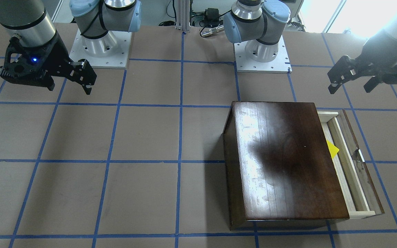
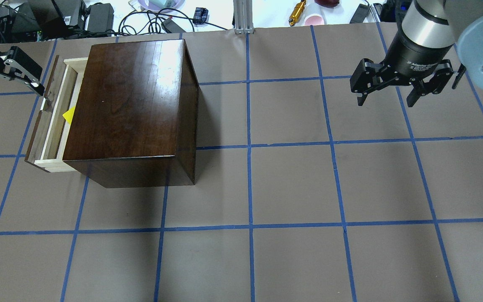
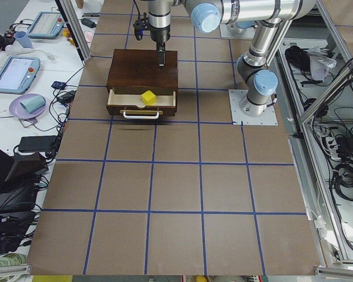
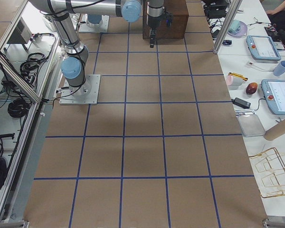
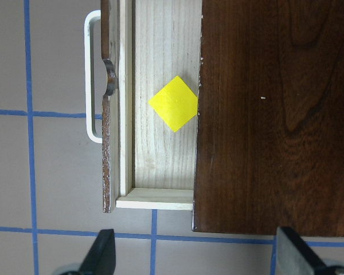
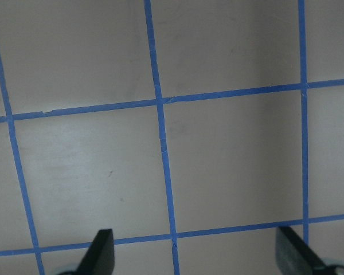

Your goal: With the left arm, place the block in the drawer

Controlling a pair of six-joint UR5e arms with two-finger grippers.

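The yellow block (image 5: 173, 103) lies on the floor of the open drawer (image 5: 160, 160), close to the edge of the dark wooden box (image 5: 275, 114). It also shows in the overhead view (image 2: 69, 115), the front-facing view (image 1: 332, 148) and the exterior left view (image 3: 147, 96). My left gripper (image 2: 15, 90) is open and empty, raised above the table near one end of the drawer, by the box's edge; its fingertips (image 5: 103, 252) frame the drawer from above. My right gripper (image 2: 386, 102) is open and empty, over bare table far from the box.
The drawer (image 2: 53, 121) is pulled partly out of the box (image 2: 132, 105), with a metal pull (image 5: 92, 74) on its dark front. Cables and small items lie beyond the table's far edge (image 2: 241, 29). Both arm bases (image 1: 262, 51) stand at the robot side.
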